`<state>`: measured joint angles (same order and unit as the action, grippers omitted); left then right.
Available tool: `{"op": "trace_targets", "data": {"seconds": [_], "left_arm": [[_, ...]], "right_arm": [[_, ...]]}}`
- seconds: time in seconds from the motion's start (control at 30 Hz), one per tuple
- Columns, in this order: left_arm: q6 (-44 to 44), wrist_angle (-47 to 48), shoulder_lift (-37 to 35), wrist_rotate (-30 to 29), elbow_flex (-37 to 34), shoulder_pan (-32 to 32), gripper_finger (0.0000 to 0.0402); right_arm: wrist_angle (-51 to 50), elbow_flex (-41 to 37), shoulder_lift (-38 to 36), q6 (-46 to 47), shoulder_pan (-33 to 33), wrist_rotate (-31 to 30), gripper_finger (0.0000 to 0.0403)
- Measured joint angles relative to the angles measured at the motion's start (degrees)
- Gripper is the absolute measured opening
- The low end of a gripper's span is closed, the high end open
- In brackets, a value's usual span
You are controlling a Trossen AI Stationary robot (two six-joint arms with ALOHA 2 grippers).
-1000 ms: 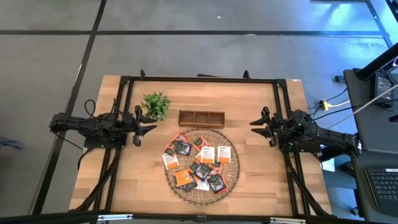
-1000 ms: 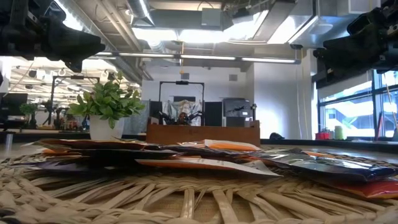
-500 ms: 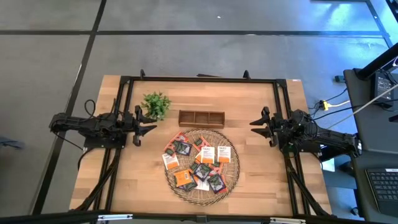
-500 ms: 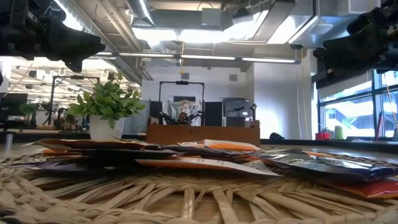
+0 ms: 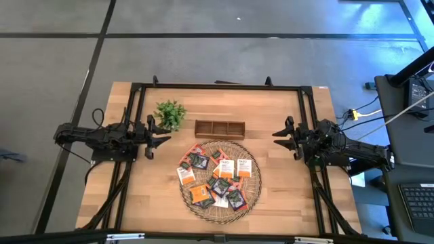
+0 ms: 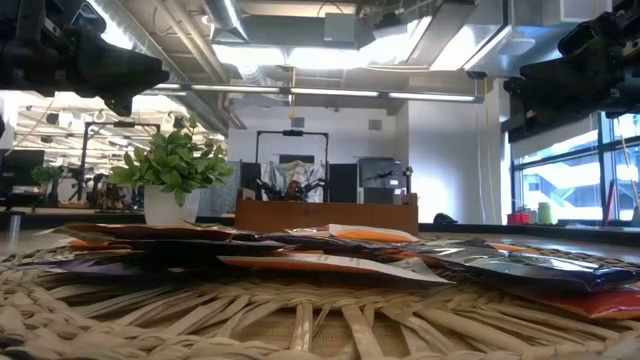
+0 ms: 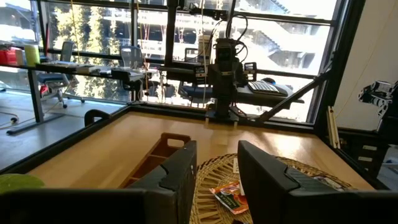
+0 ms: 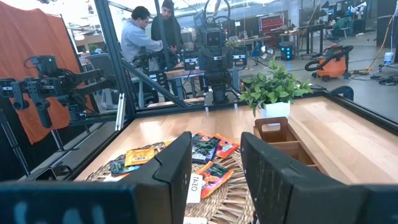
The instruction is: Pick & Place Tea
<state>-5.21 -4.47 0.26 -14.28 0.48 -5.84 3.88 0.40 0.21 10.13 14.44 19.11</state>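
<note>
Tea: about a dozen small flat square tea-bag sachets (image 5: 218, 177) in orange, dark and white wrappers, heaped loosely and overlapping on the round woven wicker tray (image 5: 252, 195) at the near centre of the pale wooden table (image 5: 285, 115). Being square, the sachets have no clear long axis; they lie flat, corners turned every way. In the low view the stack (image 6: 330, 262) sits low on the weave.

Far of the tray: brown wooden three-compartment box (image 5: 220, 128), long axis left to right; small green leafy plant in a white pot (image 5: 169, 114) to its left.

Left gripper (image 5: 161, 134) hovers left of the tray, fingers parted, holding nothing. Right gripper (image 5: 278, 133) hovers right of the tray, likewise parted and empty. Bare tabletop lies between each gripper and the tray rim.
</note>
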Motion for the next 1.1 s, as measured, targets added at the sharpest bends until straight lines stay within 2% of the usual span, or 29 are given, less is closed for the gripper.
{"op": "trace_targets", "data": {"seconds": [0.63,1.1], "left_arm": [[0.00,0.00,0.01,0.00,0.00,-0.01,0.0114],[0.00,0.00,0.01,0.00,0.01,0.01,0.0114]], "right_arm": [[0.04,0.00,-0.01,0.24,0.00,0.01,0.0140],[0.09,0.00,0.00,15.21,0.00,1.08,0.0140]]}}
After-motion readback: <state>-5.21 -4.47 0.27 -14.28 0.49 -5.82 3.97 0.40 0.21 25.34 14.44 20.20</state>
